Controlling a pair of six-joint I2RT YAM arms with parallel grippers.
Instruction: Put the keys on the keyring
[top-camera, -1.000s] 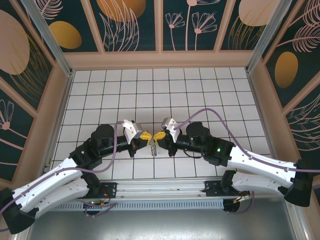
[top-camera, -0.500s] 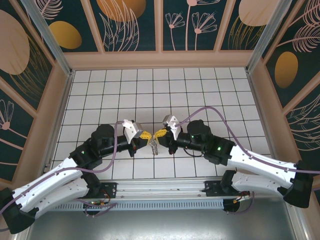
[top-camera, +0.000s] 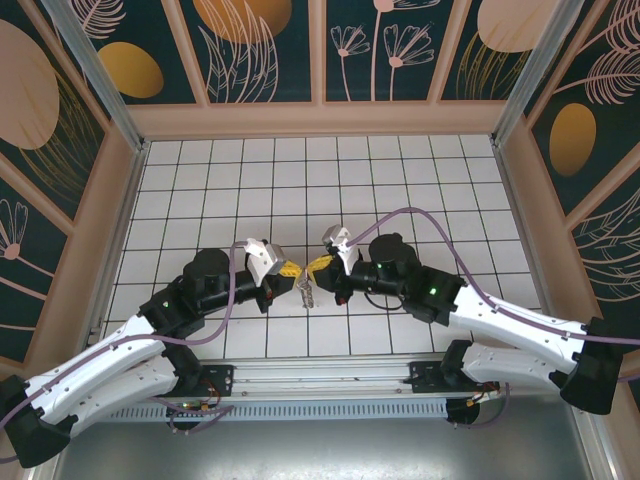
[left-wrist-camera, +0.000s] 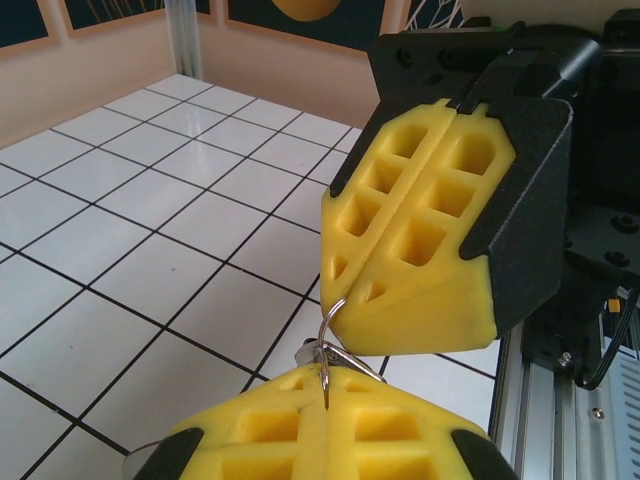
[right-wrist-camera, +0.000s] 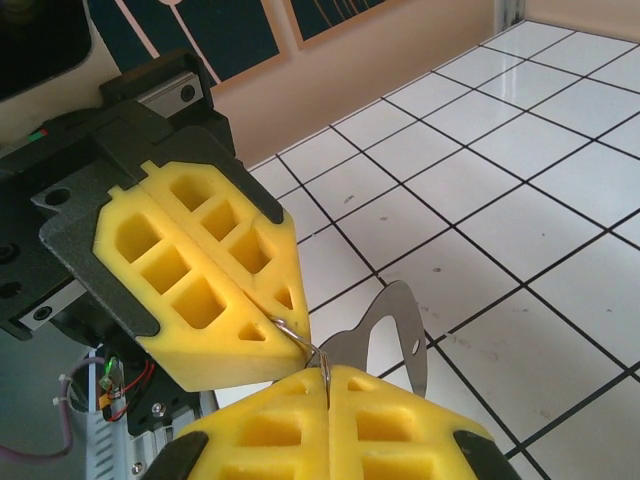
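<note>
Top external, L gripper (top-camera: 290, 270), R gripper (top-camera: 318, 266) pinching keyring (left-wrist-camera: 326, 335), key (right-wrist-camera: 402, 305) dangling

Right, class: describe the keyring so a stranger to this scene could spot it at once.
Over the white tiled table, find where the left gripper and right gripper meet tip to tip. Pinched in both pairs of shut yellow jaws is the keyring: a thin bare wire loop, unlike the flat silver key hanging beside it.

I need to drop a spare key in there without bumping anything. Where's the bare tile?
Bare: the far tiles, full width, right up to the back wall. Crowded: the near middle, where left pincer and right pincer pinch the keyring, keys dangling.
</note>
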